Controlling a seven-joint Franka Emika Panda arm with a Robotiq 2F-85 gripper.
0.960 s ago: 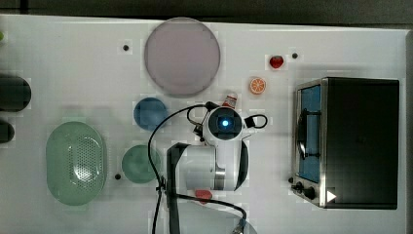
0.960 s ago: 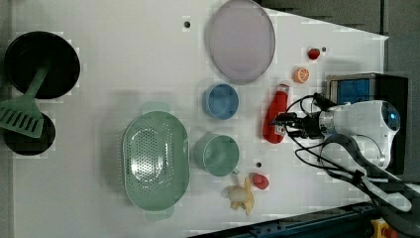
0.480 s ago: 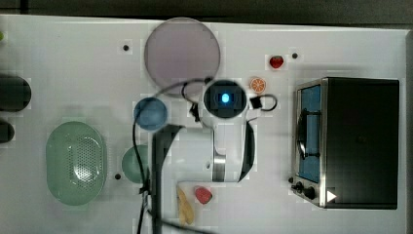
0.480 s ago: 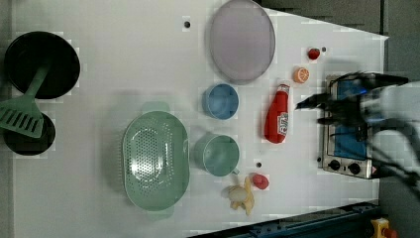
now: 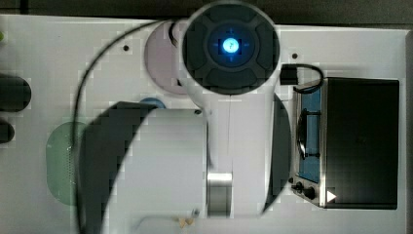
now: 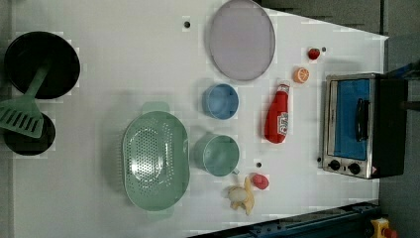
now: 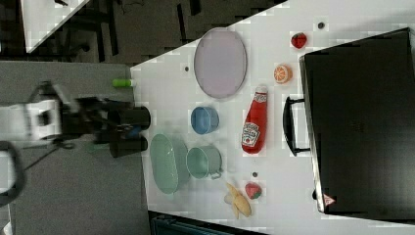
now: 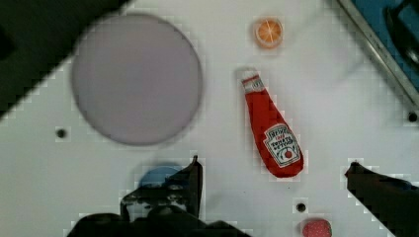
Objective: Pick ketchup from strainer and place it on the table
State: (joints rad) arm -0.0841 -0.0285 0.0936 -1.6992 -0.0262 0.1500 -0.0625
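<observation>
My end effector (image 8: 274,182) hangs released above the worktop (image 6: 124,74); the ketchup (image 6: 277,113) lies flat mid-worktop, apart from the strainer (image 6: 155,159).

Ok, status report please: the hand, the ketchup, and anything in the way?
Hand open, holding nothing. Ketchup lying on the table, outside the strainer, which is empty. Nothing touching the bottle.
</observation>
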